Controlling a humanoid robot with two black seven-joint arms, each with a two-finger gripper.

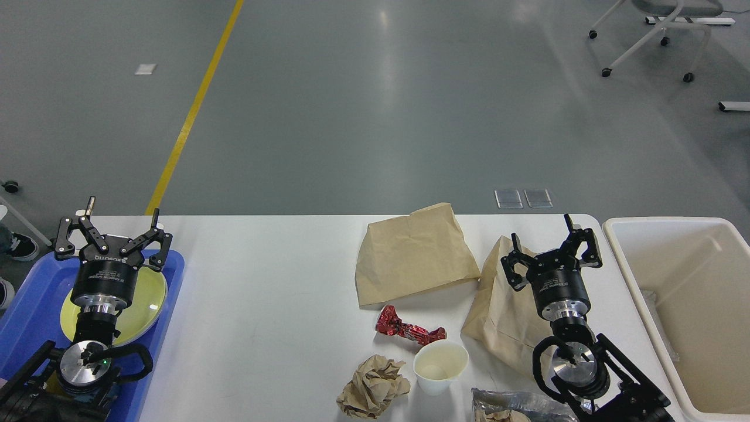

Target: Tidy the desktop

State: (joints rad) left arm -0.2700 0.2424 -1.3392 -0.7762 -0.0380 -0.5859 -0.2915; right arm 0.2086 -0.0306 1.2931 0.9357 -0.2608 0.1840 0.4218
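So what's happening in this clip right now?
A two-armed robot faces a littered desktop, holding nothing. Its left hand hangs open over a yellow plate in a blue tray; its right hand is open above a paper bag. A red wrapper, paper cup and crumpled paper lie loose.

A blue tray [170, 275] holds a yellow-green plate [146, 305] at left; a cream bin [621, 246] sits right; a wheeled chair [656, 29] stands beyond on grey floor [375, 105].

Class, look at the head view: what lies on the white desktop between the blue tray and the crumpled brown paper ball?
Nothing: in the head view that stretch of desktop between the blue tray and the paper ball is bare.
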